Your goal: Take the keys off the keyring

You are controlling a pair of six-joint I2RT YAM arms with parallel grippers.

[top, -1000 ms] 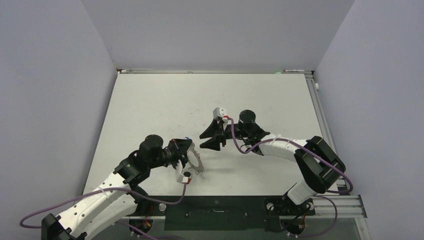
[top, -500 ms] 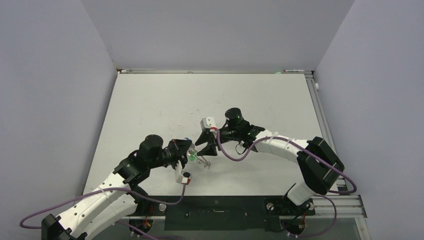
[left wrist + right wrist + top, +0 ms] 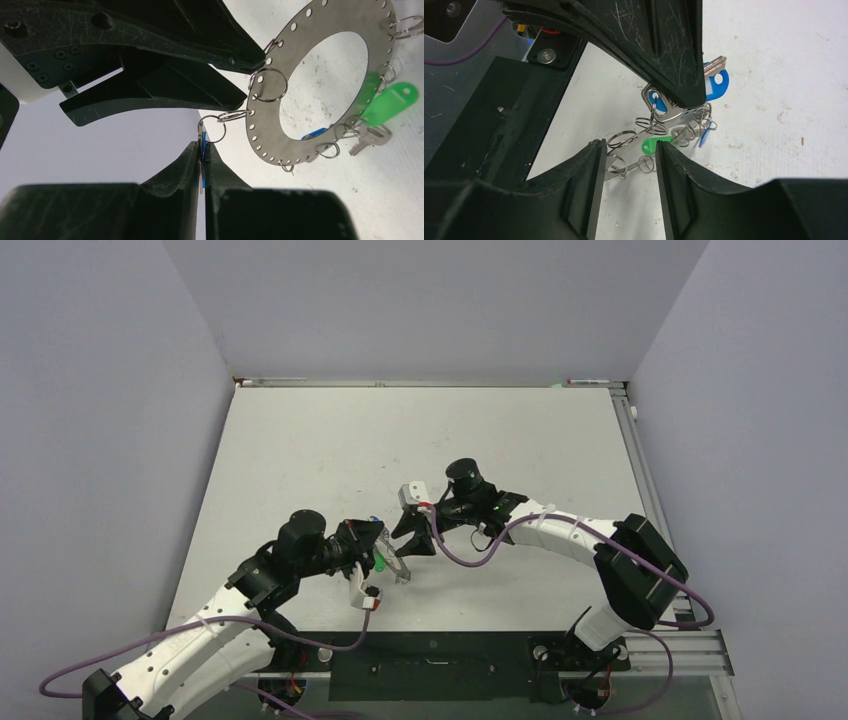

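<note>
The keyring (image 3: 262, 125) is a flat silver disc with small wire loops, hanging tilted well above the table from my left gripper (image 3: 202, 150). That gripper is shut on a blue key (image 3: 713, 82) linked to the ring's rim. A green key tag (image 3: 390, 102), another blue tag (image 3: 315, 134) and a small silver key (image 3: 370, 140) hang from other loops. My right gripper (image 3: 628, 150) is open, its jaws on either side of a wire loop (image 3: 267, 85) at the ring's edge. In the top view both grippers meet at the ring (image 3: 395, 565).
The white table (image 3: 330, 450) is ringed by grey walls. A black base plate (image 3: 430, 665) runs along the near edge and a metal rail (image 3: 640, 470) along the right side. Purple cables trail from both arms.
My right gripper has moved toward me, closing in on the keyring. The left gripper has stayed nearly still, and the ring has tilted so the green tag shows.
</note>
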